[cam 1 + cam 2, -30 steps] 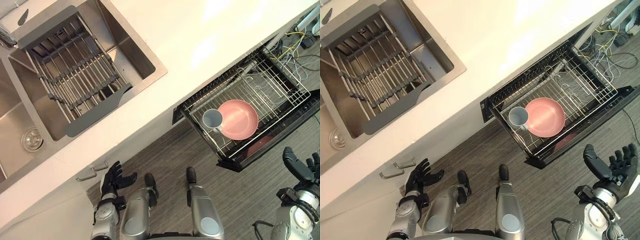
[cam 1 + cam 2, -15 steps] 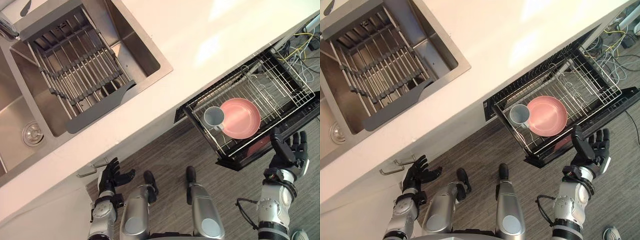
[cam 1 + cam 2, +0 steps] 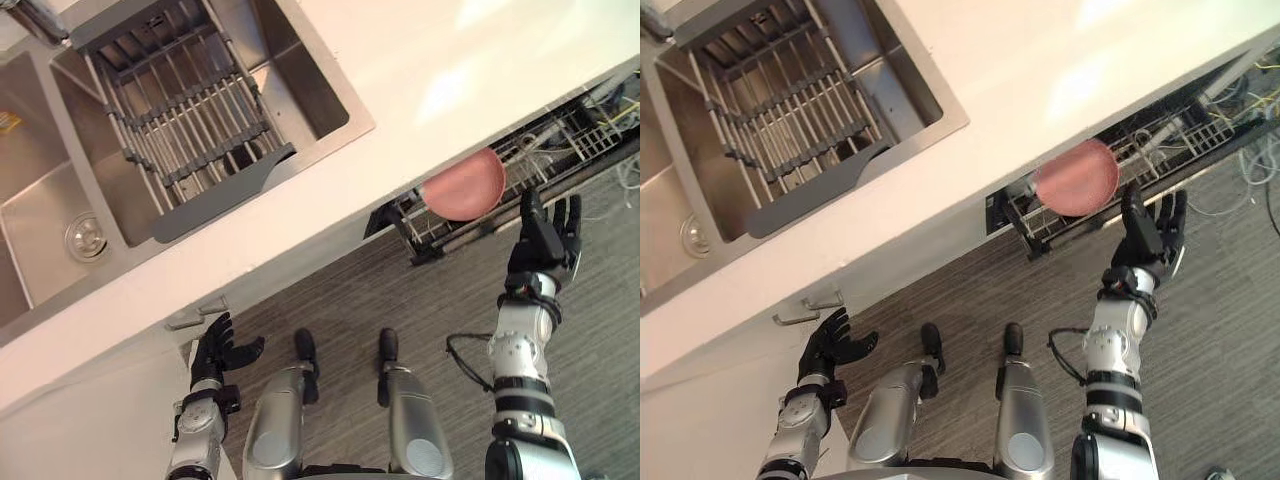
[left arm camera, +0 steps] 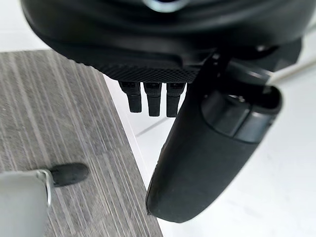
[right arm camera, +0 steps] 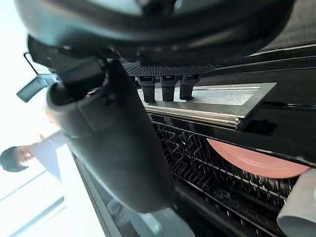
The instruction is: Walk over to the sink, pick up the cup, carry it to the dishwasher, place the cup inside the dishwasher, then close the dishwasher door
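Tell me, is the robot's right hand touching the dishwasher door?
Touching. In the right wrist view, the right hand has its straight fingers pressing their tips against the dishwasher door at its silver edge, with no gap showing.

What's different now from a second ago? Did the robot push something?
The right hand moved level from beside the robot to the dishwasher door, fingers straight. Door and rack have slid mostly in under the counter, so the pink plate is partly covered. The cup stayed in the rack beside the plate. The left hand stayed open, low by the cabinet.
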Motion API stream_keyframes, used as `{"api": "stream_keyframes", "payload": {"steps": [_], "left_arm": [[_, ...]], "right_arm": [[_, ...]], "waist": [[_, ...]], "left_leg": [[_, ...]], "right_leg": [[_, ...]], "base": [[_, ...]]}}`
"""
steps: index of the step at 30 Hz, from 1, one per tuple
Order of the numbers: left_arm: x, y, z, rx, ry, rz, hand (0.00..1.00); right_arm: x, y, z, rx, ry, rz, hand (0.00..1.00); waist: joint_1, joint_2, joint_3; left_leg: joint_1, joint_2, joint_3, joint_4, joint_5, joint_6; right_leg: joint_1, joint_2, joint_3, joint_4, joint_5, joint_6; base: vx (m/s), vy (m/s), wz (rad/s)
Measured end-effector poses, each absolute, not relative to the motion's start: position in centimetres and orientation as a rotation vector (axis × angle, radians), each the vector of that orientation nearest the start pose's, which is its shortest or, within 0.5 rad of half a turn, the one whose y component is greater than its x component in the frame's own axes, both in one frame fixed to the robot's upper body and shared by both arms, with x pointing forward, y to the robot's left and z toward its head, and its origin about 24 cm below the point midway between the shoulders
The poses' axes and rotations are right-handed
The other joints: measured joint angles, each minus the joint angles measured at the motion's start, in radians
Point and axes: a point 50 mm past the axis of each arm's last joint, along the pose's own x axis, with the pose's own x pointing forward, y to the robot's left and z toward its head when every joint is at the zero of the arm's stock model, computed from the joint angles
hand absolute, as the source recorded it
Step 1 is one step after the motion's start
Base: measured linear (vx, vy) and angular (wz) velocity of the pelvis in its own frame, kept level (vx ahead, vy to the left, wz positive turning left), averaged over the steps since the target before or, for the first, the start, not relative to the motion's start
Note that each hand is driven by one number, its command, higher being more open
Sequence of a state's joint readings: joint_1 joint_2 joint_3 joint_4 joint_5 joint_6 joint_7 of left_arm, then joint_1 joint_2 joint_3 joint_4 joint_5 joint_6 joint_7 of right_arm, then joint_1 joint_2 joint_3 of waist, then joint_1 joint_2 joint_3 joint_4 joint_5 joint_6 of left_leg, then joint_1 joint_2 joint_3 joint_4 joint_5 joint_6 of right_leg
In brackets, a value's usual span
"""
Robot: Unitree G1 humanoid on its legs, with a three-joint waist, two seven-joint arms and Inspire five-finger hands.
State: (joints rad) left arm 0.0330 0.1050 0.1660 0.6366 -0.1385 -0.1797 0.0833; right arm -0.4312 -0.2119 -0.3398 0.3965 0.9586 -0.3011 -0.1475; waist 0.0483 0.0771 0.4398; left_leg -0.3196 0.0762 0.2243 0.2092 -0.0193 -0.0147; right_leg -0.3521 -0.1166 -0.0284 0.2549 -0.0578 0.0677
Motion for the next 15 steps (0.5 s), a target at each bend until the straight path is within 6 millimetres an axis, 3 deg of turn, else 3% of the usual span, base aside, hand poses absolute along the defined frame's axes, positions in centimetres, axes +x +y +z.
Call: {"api": "stream_keyframes", "payload": {"steps": [7, 15], "left_arm": [[19.4, 22.4, -8.2, -0.04, 0.474, 0.336, 0.9], [19.8, 22.4, -8.2, -0.038, 0.476, 0.332, 0.9]], "right_arm": [[34.5, -25.9, 13.4, 0.791, -0.401, -0.379, 0.9], [35.4, -25.0, 12.7, 0.609, -0.301, -0.293, 0.9]], "waist": [[0.022, 0.028, 0.0], [0.013, 0.029, -0.001]], "left_leg": [[-0.013, -0.01, -0.042, -0.031, 0.031, -0.001], [-0.011, -0.015, -0.086, -0.039, 0.031, -0.001]], "right_leg": [[0.008, -0.001, -0.026, -0.046, 0.031, -0.003], [0.036, 0.007, -0.027, -0.108, 0.084, -0.003]], "base": [[-0.01, 0.0, 0.1], [-0.05, 0.019, -0.01]]}}
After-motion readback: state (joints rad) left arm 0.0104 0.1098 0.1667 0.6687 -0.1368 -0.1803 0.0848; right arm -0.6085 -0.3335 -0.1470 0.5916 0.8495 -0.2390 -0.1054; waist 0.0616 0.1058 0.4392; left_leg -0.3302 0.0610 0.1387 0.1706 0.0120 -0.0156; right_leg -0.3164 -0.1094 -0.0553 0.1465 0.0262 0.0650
